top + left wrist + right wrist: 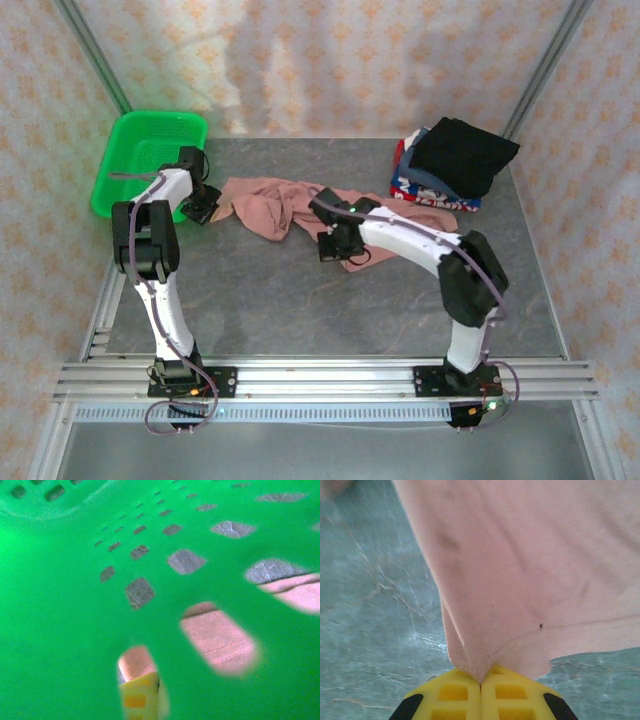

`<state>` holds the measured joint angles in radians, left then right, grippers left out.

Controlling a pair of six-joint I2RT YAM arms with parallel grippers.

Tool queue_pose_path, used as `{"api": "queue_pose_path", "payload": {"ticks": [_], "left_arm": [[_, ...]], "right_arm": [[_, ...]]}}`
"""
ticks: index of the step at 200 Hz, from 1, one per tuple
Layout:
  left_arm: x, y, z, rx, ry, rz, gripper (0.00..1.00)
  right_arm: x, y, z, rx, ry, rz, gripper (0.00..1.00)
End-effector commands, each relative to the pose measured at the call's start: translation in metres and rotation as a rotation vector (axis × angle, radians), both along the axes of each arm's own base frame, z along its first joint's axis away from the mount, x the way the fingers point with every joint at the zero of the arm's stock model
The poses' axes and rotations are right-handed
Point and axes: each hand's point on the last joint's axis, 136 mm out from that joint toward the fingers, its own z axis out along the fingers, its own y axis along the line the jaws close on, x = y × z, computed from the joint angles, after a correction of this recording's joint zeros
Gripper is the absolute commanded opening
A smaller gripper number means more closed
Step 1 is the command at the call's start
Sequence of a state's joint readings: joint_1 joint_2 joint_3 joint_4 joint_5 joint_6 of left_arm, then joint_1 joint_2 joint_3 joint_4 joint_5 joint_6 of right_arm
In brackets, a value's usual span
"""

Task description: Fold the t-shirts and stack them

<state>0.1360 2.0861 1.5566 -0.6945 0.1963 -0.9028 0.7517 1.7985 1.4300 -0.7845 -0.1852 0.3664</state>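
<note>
The dusty-pink t-shirt (268,205) lies crumpled across the middle of the table. My left gripper (203,207) is at its left end, beside the green basket. In the left wrist view the basket's mesh (75,605) sits blurred in front of the lens. Through its holes I see pink cloth (220,637) and my left gripper (159,677), its yellow pads together under the cloth. My right gripper (333,243) is at the shirt's near middle. Up close it (481,680) is shut on a pinched fold of the pink shirt (530,555). A black t-shirt (462,152) tops a folded stack (430,190).
The green mesh basket (120,160) stands at the back left corner, touching the left arm's wrist. The folded stack sits at the back right corner. Bare grey tabletop (280,300) stretches in front of the pink shirt. Patterned walls close in the sides and back.
</note>
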Motion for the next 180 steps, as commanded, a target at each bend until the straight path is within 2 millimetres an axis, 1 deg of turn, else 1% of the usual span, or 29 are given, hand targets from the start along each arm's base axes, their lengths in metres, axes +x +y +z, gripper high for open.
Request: {"api": "queue_pose_path", "payload": {"ticks": [1, 5, 23, 47, 50, 51, 53, 60, 73, 80, 91, 101, 112, 127, 135, 151, 160, 180], "left_arm": [[0.018, 0.022, -0.013, 0.073, -0.044, -0.079, 0.00], [0.020, 0.022, -0.006, 0.079, -0.060, -0.085, 0.00], [0.027, 0.028, 0.040, 0.127, -0.152, -0.105, 0.00], [0.031, 0.035, 0.101, 0.184, -0.264, -0.126, 0.00], [0.031, 0.036, 0.103, 0.186, -0.270, -0.126, 0.00], [0.031, 0.036, 0.111, 0.191, -0.285, -0.125, 0.00], [0.030, 0.036, 0.119, 0.195, -0.301, -0.124, 0.00], [0.030, 0.035, 0.136, 0.203, -0.340, -0.124, 0.00], [0.028, 0.033, 0.161, 0.206, -0.404, -0.126, 0.00], [0.027, 0.031, 0.171, 0.205, -0.429, -0.126, 0.00], [0.025, 0.027, 0.180, 0.189, -0.452, -0.133, 0.00], [0.023, 0.020, 0.180, 0.154, -0.460, -0.138, 0.00], [0.018, 0.009, 0.175, 0.128, -0.457, -0.158, 0.00], [0.010, -0.008, 0.161, 0.107, -0.422, -0.202, 0.00], [0.005, -0.019, 0.150, 0.088, -0.399, -0.228, 0.01], [-0.006, -0.037, 0.130, 0.050, -0.363, -0.273, 0.13], [-0.013, -0.047, 0.118, 0.030, -0.338, -0.297, 0.19], [-0.034, -0.065, 0.094, 0.005, -0.267, -0.348, 0.38]], "right_arm": [[0.007, -0.015, 0.039, 0.049, -0.050, -0.041, 0.01], [0.008, -0.018, 0.045, 0.052, -0.057, -0.049, 0.01], [0.013, -0.038, 0.071, 0.074, -0.097, -0.088, 0.00], [0.021, -0.074, 0.105, 0.105, -0.172, -0.163, 0.00], [0.022, -0.078, 0.109, 0.110, -0.181, -0.172, 0.00], [0.022, -0.079, 0.110, 0.111, -0.183, -0.174, 0.00], [0.023, -0.082, 0.113, 0.115, -0.187, -0.180, 0.00], [0.025, -0.093, 0.121, 0.127, -0.202, -0.203, 0.00], [0.029, -0.110, 0.133, 0.138, -0.227, -0.235, 0.00], [0.030, -0.119, 0.137, 0.136, -0.236, -0.248, 0.00], [0.030, -0.128, 0.139, 0.134, -0.233, -0.257, 0.00], [0.028, -0.133, 0.137, 0.129, -0.224, -0.258, 0.00], [0.024, -0.136, 0.132, 0.118, -0.208, -0.248, 0.00], [0.016, -0.143, 0.119, 0.087, -0.177, -0.252, 0.00], [0.010, -0.149, 0.111, 0.065, -0.157, -0.262, 0.00], [0.001, -0.159, 0.095, 0.033, -0.128, -0.291, 0.00], [-0.002, -0.162, 0.090, 0.030, -0.119, -0.305, 0.00], [-0.004, -0.163, 0.084, 0.035, -0.115, -0.322, 0.00]]}}
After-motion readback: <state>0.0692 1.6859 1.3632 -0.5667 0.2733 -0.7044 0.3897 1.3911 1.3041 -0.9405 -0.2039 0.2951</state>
